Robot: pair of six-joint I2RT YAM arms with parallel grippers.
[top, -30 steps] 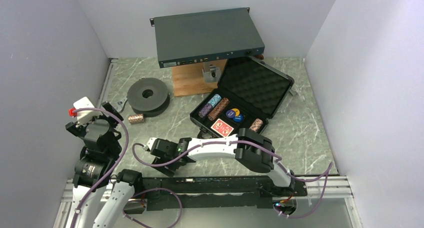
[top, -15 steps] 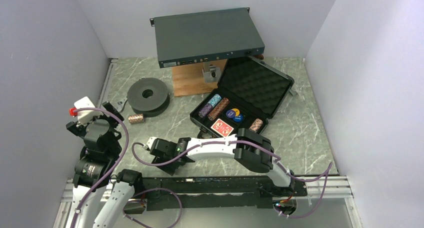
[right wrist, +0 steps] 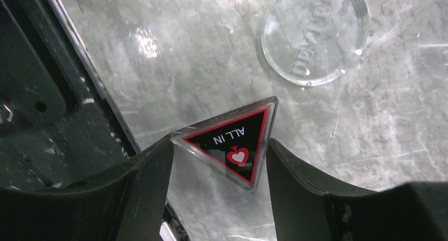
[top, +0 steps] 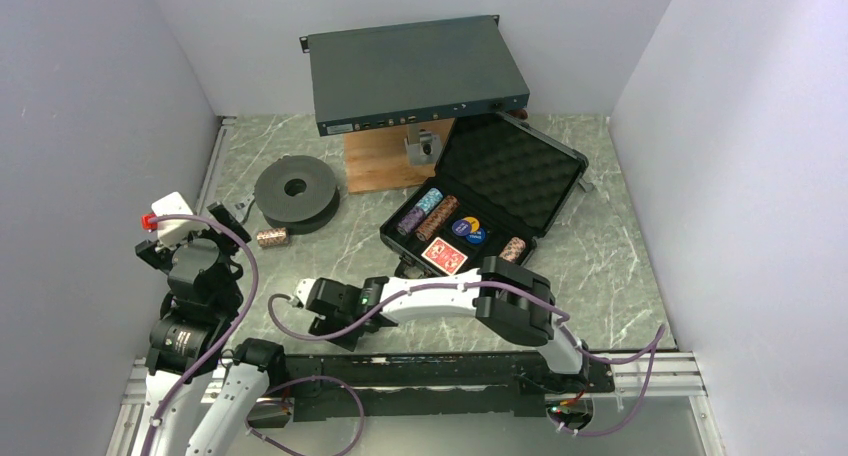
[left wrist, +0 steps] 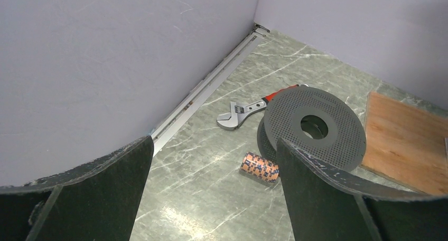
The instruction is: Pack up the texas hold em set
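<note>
The black case (top: 556,212) lies open at centre right, foam lid up, with chip rolls (top: 428,211), a red-backed deck (top: 444,255) and round buttons (top: 467,230) in its base. Near the table's front edge my right gripper (right wrist: 219,161) is shut on the red-black "ALL IN" triangle (right wrist: 232,140), one finger on its left corner and the other on its right edge. A clear round disc (right wrist: 315,34) lies flat just beyond it. One orange chip roll (left wrist: 260,166) lies loose beside the spool, and my left gripper (left wrist: 214,198) hangs open above and short of it.
The dark spool (top: 294,189) sits at the left with a red-handled wrench (left wrist: 240,113) behind it by the wall rail. The grey electronics box (top: 415,71) stands at the back on a wooden board (top: 385,166). The arms' dark base rail (right wrist: 37,93) runs close to the triangle.
My right gripper's fingers have closed in onto the triangle, and its wrist has shifted slightly. The left arm has barely moved and stays open.
</note>
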